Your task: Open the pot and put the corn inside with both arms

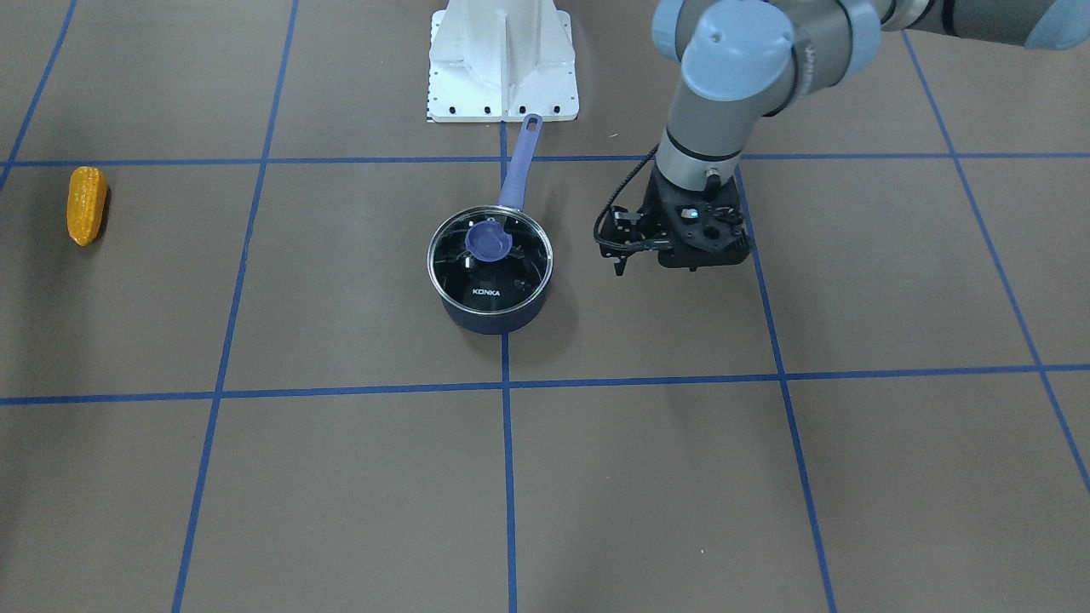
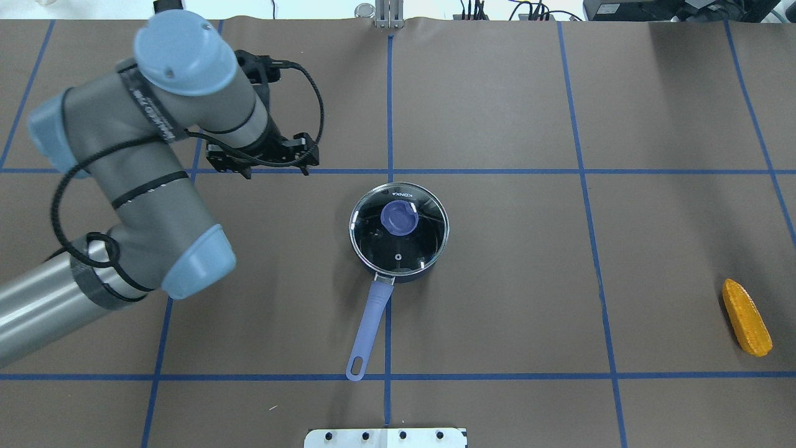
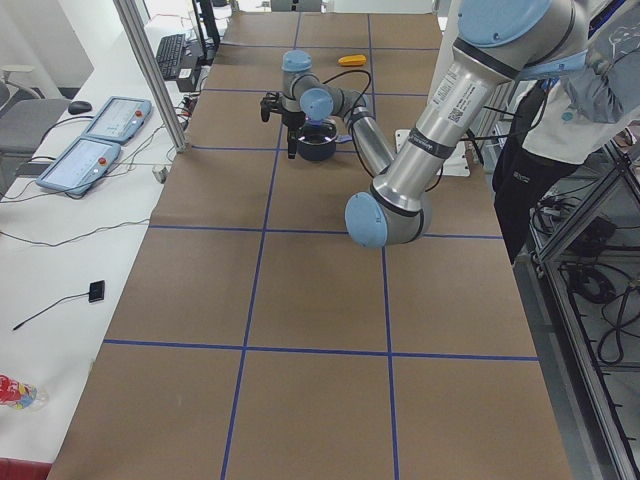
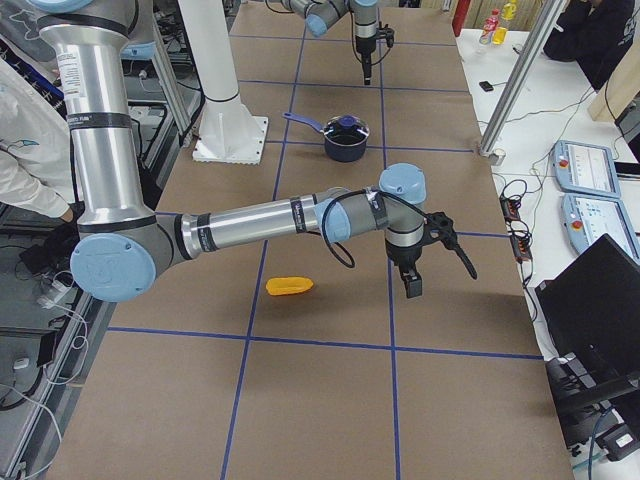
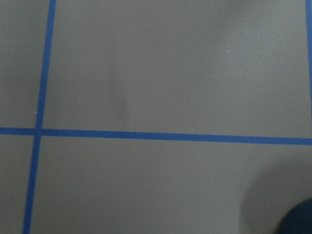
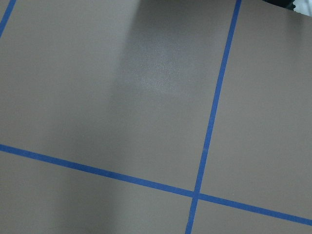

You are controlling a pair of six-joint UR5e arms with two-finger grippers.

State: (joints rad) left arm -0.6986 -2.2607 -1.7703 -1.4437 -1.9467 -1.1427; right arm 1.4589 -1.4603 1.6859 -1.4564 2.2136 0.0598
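A dark blue pot (image 1: 490, 315) with a glass lid (image 1: 511, 285) and a blue knob (image 1: 488, 242) stands mid-table; its lid is on and its long handle (image 1: 520, 162) points toward the robot base. It also shows in the overhead view (image 2: 398, 233). The corn (image 1: 87, 204) lies alone far off on the robot's right side (image 2: 746, 317). My left gripper (image 1: 620, 262) hangs just above the table beside the pot, empty, fingers wide open. My right gripper (image 4: 412, 285) shows only in the exterior right view, near the corn (image 4: 289, 287); it is wide open and empty.
The white robot base plate (image 1: 502, 64) sits behind the pot handle. Blue tape lines grid the brown table. A person (image 3: 590, 90) stands by the table. Teach pendants (image 4: 590, 170) and a metal post (image 3: 150, 70) are at the operators' side.
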